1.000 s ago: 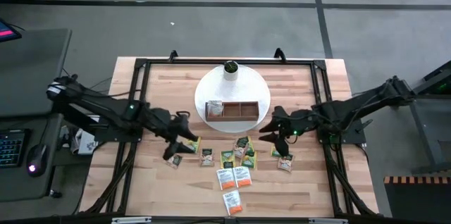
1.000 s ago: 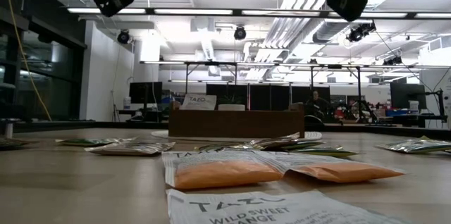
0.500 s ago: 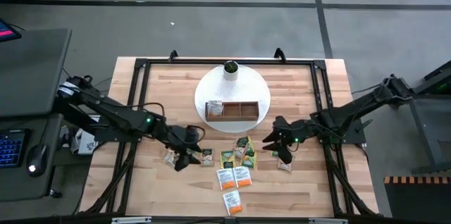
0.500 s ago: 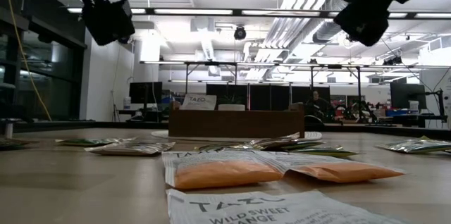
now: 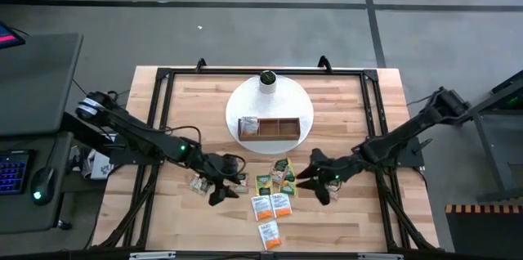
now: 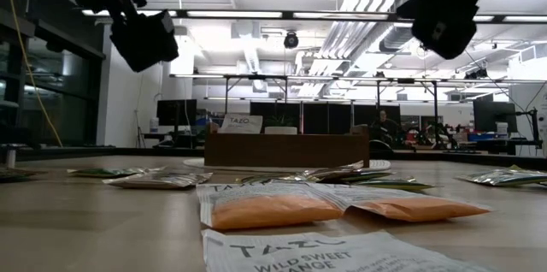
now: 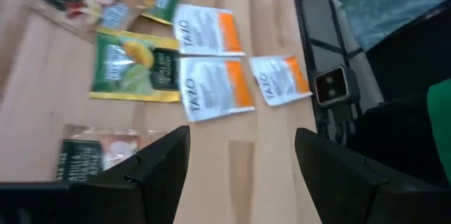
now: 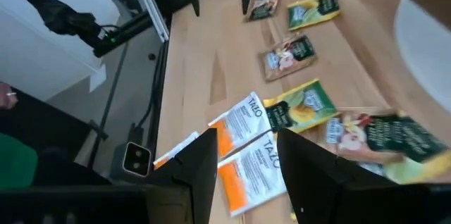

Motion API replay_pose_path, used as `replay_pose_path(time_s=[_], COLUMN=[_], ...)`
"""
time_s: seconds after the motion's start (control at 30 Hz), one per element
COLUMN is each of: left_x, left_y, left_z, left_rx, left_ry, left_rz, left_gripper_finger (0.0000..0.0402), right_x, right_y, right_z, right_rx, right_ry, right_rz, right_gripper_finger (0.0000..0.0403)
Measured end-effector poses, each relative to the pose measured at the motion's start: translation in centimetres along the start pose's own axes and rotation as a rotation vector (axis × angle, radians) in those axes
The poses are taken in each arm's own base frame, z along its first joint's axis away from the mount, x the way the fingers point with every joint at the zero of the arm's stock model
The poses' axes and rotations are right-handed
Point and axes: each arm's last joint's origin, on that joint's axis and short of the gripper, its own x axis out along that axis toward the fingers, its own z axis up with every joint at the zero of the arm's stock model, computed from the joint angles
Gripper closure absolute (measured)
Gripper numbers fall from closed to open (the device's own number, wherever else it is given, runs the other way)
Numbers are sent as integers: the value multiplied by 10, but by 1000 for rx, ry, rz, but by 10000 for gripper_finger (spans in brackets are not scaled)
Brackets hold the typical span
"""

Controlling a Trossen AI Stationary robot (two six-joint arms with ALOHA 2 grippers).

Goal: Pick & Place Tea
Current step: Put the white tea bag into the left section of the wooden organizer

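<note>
Several tea sachets lie flat on the wooden table: green ones [image 5: 263, 185], orange-and-white ones [image 5: 280, 204] and a dark one [image 5: 198, 183]. My left gripper [image 5: 221, 188] hangs open above the table between the dark sachets and the orange ones; its wrist view shows orange sachets [image 7: 215, 90] and a green one [image 7: 137, 65] beyond the open gripper [image 7: 243, 175]. My right gripper [image 5: 315, 182] is open too, above the table just right of the green sachets; its wrist view has orange sachets [image 8: 254, 168] under the gripper [image 8: 246, 175]. In the low view both grippers [image 6: 144, 39] [image 6: 440, 20] hang well above the sachets.
A brown three-compartment wooden tray [image 5: 268, 127] sits on a round white plate [image 5: 298, 100] toward the far side, with a white cylinder with a dark green top [image 5: 267, 78] behind it. A black frame [image 5: 160, 88] borders the table. Bare wood lies near both side edges.
My left gripper has moved toward the table's right and near edge, over the sachets, and come lower. My right gripper has moved toward the near edge, also coming lower. The sachets have stayed where they were.
</note>
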Motion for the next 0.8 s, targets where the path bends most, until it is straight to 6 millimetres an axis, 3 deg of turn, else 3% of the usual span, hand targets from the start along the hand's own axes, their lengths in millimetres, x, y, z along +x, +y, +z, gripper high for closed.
replay_pose_path(time_s=[0.27, 0.57, 0.8], left_x=[24, 49, 60], left_y=[-16, -24, -20], left_z=[-24, -39, -41], left_rx=[44, 15, -96], left_ry=[17, -37, -85], left_rz=[60, 69, 92], left_gripper_finger=[147, 147, 147], right_x=[45, 103, 120], right_y=[20, 36, 44], right_z=[4, -8, -15], right_rx=[-65, -88, -111], right_ry=[62, 151, 174], right_rz=[-12, -21, -40], right_gripper_finger=[259, 264, 341])
